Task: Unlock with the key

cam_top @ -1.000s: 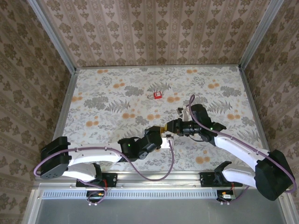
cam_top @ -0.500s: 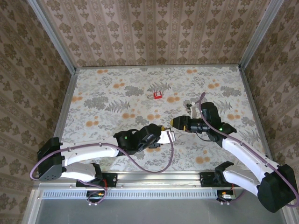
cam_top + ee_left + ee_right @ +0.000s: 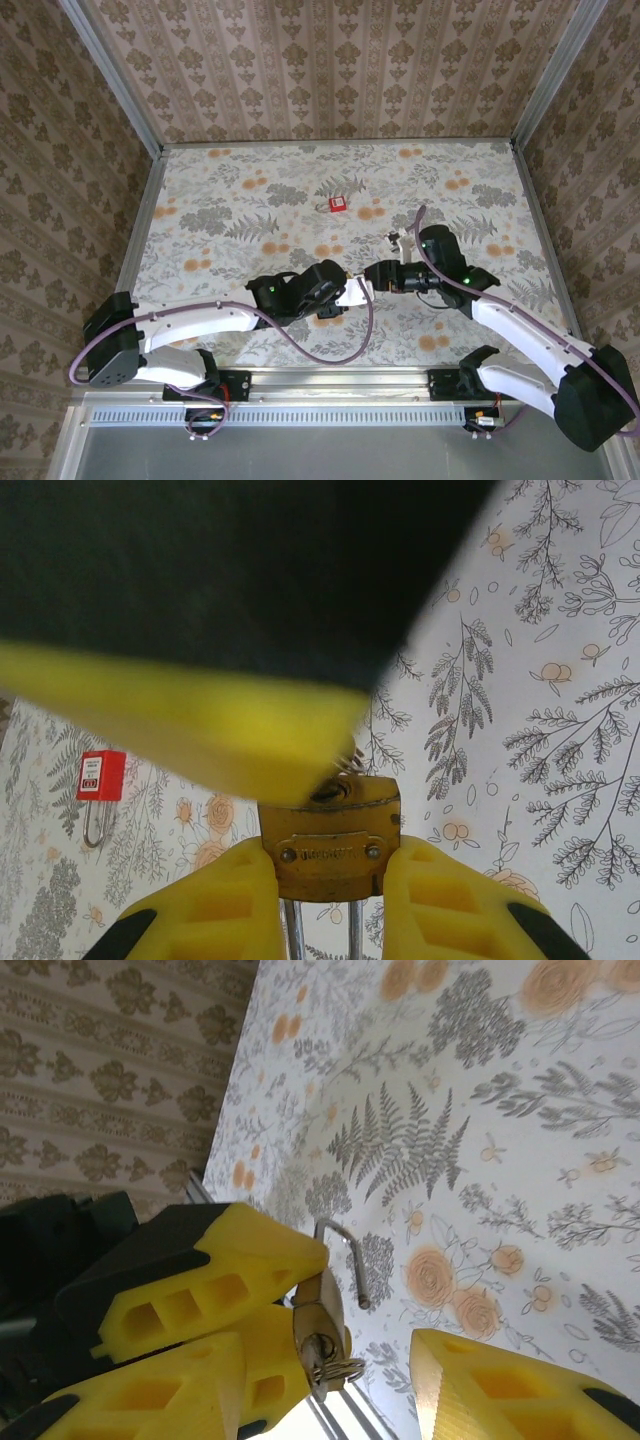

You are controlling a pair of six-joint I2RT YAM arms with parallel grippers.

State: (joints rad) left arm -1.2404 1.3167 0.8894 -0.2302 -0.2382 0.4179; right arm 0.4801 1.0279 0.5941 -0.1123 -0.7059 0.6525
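A brass padlock [image 3: 335, 832] is pinched between the yellow fingers [image 3: 215, 900] of my left gripper [image 3: 335, 870], which is shut on its body. In the right wrist view the padlock [image 3: 318, 1305] shows its keyhole end, with a key [image 3: 322, 1355] and key ring [image 3: 347, 1368] in it. One end of the steel shackle [image 3: 352, 1260] looks free of the body. My right gripper [image 3: 328, 1385] is open, its fingers [image 3: 520, 1390] on either side of the key without touching it. From above, the left gripper [image 3: 350, 293] and right gripper [image 3: 376, 275] meet just right of the table's middle.
A red padlock [image 3: 337, 204] lies on the floral table further back, also in the left wrist view as the red padlock [image 3: 100, 778]. A small pale camera mount sits on the right gripper. Metal rails [image 3: 150, 200] edge the table.
My right gripper opened, drew back to the right, then came back to the padlock's key end. The left arm turned a little, still holding the padlock.
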